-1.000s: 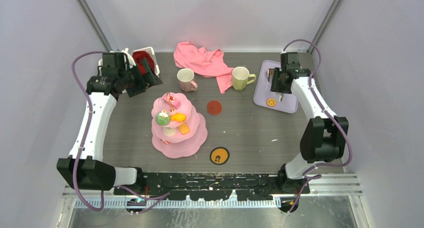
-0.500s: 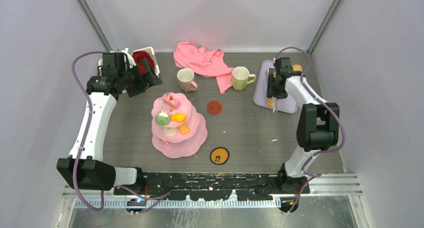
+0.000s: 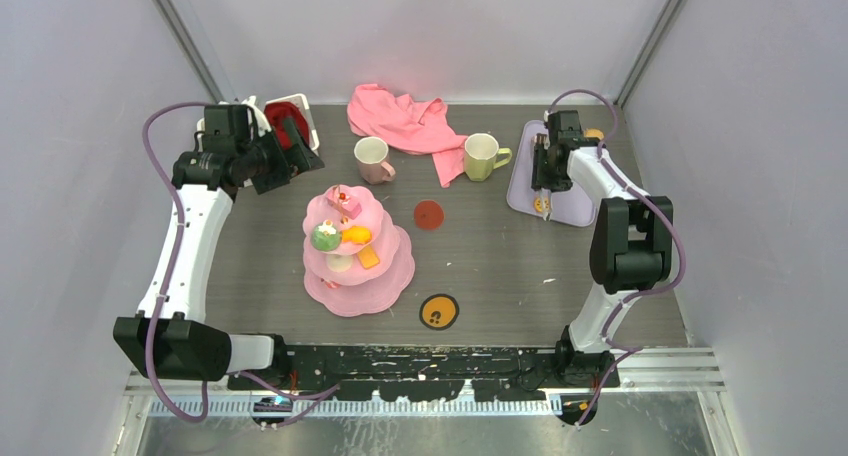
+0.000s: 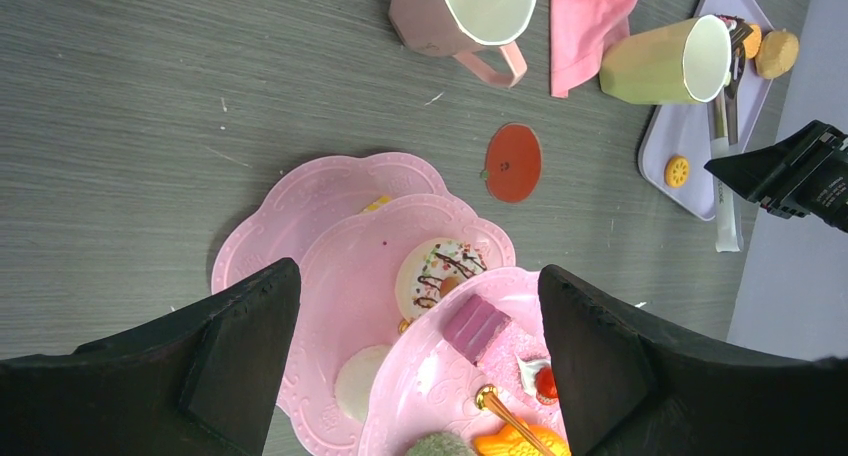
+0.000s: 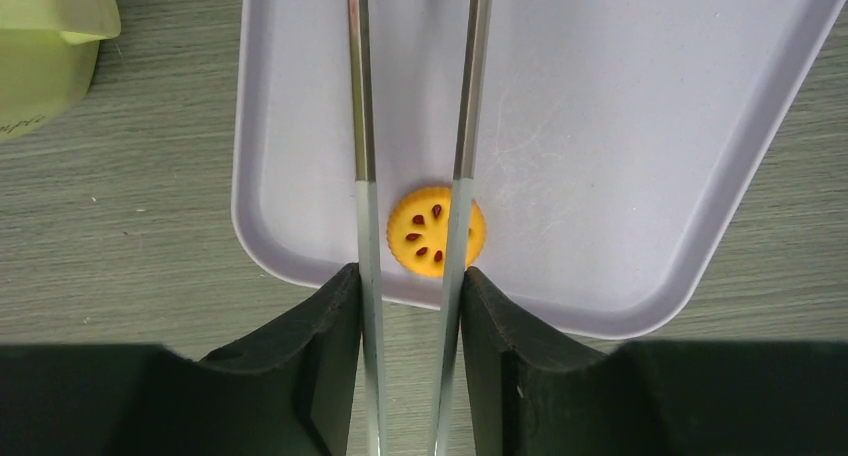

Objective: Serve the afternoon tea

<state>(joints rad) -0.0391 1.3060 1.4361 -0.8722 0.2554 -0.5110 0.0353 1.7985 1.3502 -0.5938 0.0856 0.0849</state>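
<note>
The pink three-tier cake stand [image 3: 355, 276] stands left of the middle and holds several toy pastries; it also shows in the left wrist view [image 4: 340, 306]. The pale pink mug [image 3: 372, 159] and the yellow-green mug [image 3: 482, 156] stand at the back. My left gripper [image 3: 290, 146] is open and empty, high at the back left. My right gripper [image 5: 410, 281] is shut on metal tongs [image 5: 360, 126] over a lavender tray [image 5: 600, 126]. A yellow cookie [image 5: 436, 231] lies on the tray under the tongs' arms. The tongs' tips are out of the right wrist view.
A pink cloth [image 3: 405, 121] lies at the back behind the mugs. A white basket with red cloth [image 3: 290, 116] sits by my left gripper. A red coaster [image 3: 429, 214] and an orange-and-black coaster [image 3: 438, 312] lie on the table. More pastries [image 4: 777, 51] sit at the tray's far end.
My right gripper with the tongs has come down and slightly left over the tray, so the tongs now lie above the yellow cookie. Its elbow has swung in. The left arm has not moved.
</note>
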